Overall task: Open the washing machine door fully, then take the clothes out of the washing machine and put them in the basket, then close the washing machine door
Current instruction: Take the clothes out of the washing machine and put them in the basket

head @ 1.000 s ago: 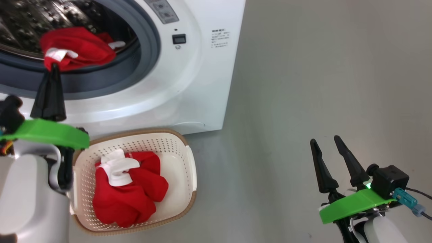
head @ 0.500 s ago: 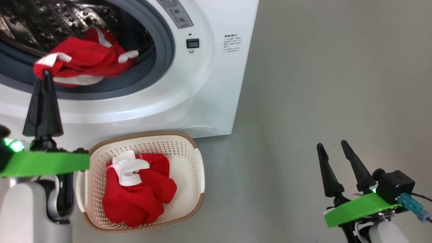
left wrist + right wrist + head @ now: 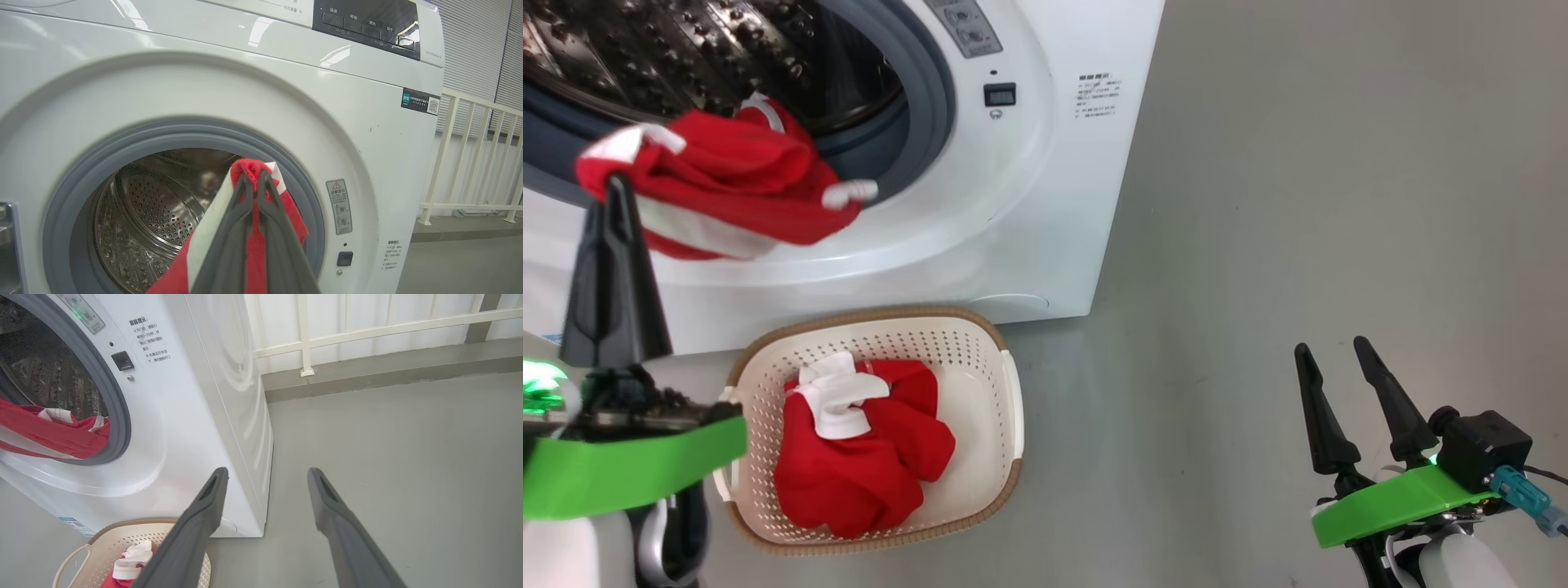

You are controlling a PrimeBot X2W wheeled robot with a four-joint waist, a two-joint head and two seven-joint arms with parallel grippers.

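Since a second ago, a red garment [image 3: 727, 184] has been drawn clear of the washing machine [image 3: 1045, 163] mouth. It is pinched at one edge by the left end effector [image 3: 615, 186], whose fingers are clamped together on the cloth so that it trails free. The basket [image 3: 870, 315] is set on the floor [image 3: 1258, 204] just below to catch it, with another garment [image 3: 866, 474] already inside. The right end effector [image 3: 1330, 345] is held aside, fingers apart and empty.

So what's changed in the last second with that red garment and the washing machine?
The left gripper, shut on the red garment throughout, has drawn it farther out of the washing machine, so it now hangs over the white front rim. The head view itself shifted too. Unchanged: the right gripper is open and idle, and the other red garment lies in the basket.
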